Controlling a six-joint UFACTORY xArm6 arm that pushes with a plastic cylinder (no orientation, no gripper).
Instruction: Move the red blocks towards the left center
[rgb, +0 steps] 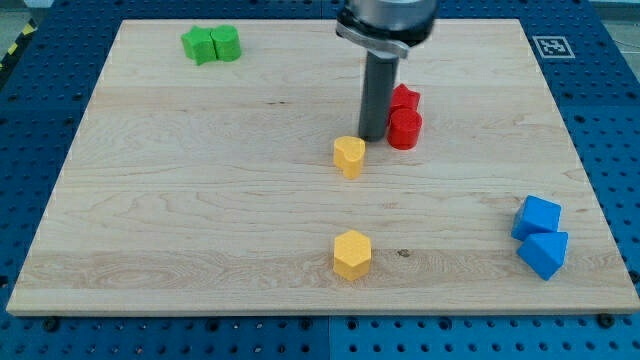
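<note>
Two red blocks sit touching just right of the board's middle: a red star-like block (404, 99) above and a red rounded block (405, 130) below it. My tip (372, 137) stands on the board right against the left side of the lower red block, and just above and to the right of a yellow block (349, 156). The rod hides part of the red blocks' left edges.
Two green blocks (211, 44) lie touching at the view's top left. A yellow hexagonal block (352, 253) lies at the bottom centre. Two blue blocks (541, 236) lie touching at the bottom right. The wooden board (180, 200) is ringed by a blue pegboard.
</note>
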